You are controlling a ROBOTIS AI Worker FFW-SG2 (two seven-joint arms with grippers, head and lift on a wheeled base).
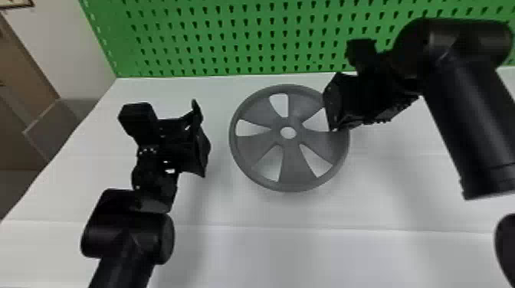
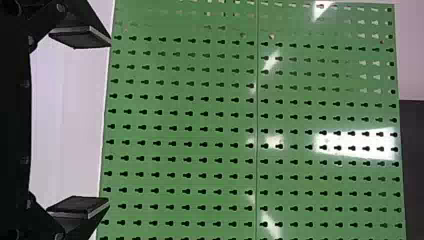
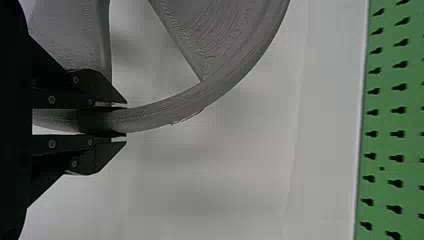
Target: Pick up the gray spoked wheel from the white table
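Head view gives the gray spoked wheel (image 1: 293,164) over the white table (image 1: 245,252), between both grippers. Right gripper (image 1: 334,122) has its two fingers closed on the wheel's rim, one finger at each side. Left gripper (image 1: 202,139) has fingers spread wide; the wheel is near them, not touching.

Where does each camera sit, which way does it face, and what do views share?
Head view: head-mounted, facing forward and down over wheel and table; left arm, right arm show.
Left wrist view: on that wrist, facing the green pegboard; open left gripper shows.
Right wrist view: on that wrist, facing wheel and table; right gripper grips the rim.
Shared: pegboard, all three.
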